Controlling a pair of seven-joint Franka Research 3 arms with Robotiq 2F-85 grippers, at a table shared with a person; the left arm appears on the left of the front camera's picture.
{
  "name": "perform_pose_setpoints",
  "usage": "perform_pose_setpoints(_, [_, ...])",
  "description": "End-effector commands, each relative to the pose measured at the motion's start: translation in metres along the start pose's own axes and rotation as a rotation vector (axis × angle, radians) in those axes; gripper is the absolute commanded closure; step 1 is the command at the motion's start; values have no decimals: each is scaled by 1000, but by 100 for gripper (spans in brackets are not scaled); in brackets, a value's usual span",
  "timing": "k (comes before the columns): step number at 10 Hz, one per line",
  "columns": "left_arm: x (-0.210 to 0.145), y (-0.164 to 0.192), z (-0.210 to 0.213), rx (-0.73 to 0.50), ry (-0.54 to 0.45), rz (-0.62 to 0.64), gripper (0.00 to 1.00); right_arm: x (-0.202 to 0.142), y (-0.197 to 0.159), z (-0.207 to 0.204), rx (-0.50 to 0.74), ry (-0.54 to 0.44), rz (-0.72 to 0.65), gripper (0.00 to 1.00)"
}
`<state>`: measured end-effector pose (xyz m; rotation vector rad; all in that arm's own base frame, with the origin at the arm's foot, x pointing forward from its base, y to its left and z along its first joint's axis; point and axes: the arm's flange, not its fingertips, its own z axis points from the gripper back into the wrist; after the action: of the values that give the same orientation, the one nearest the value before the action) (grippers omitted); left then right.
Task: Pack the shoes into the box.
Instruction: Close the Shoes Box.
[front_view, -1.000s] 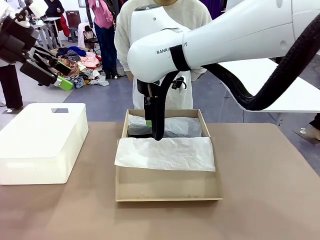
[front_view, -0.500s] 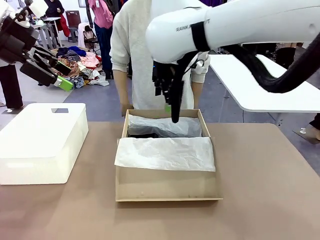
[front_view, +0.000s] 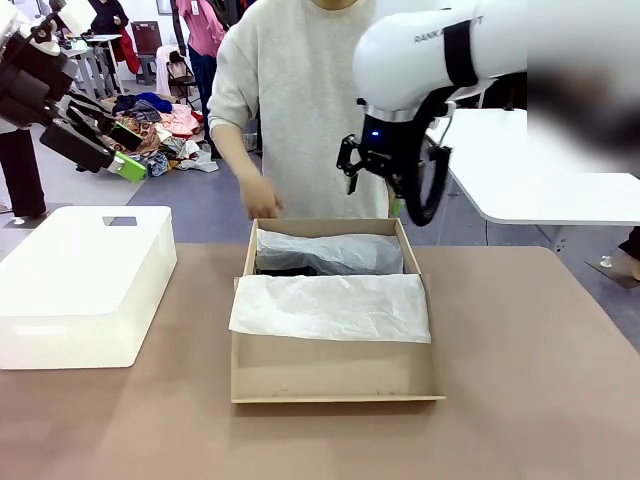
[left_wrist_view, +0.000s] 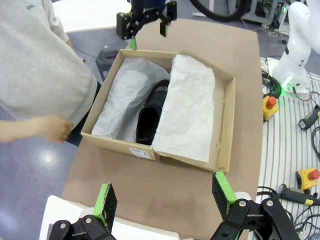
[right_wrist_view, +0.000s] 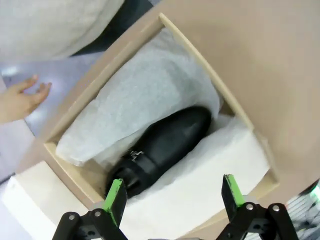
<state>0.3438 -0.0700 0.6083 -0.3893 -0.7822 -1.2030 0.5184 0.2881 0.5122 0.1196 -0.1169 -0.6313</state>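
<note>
Left gripper (left_wrist_view: 162, 189) hanging wide, empty, over tabletop's left edge; tissue paper (front_view: 330, 305) covering near half of box (front_view: 335, 372), mid-tabletop, probably shielding leather; shoe (right_wrist_view: 160, 150) lying between sheets, buckle showing from right wrist, barely visible from front; right gripper (right_wrist_view: 172, 192) hovering spread, empty, over far-right box corner; person's hand (front_view: 262, 195) hovering by far-left corner.

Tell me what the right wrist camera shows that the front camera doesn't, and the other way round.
Right wrist view: a black shoe with its buckle, lying between folds of tissue paper. Front view: the white right arm, up beyond the box, and a heap of clothes on the floor behind. Both: the box, the tissue paper, the person's hand near it.
</note>
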Motion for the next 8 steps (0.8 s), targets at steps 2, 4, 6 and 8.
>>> perform_pose_setpoints(2, [0, 0, 0, -10, -15, -10, 0, 33, -42, -11, 13, 2, 227, 0])
perform_pose_setpoints(4, [0, 0, 0, -10, -15, -10, 0, 50, -57, -15, -46, -18, 347, 0])
perform_pose_setpoints(6, [0, 0, 0, -10, -15, -10, 0, 59, -68, -19, -47, 28, 379, 0])
perform_pose_setpoints(8, [0, 0, 0, -10, -15, -10, 0, 58, -56, -23, -52, 15, 359, 0])
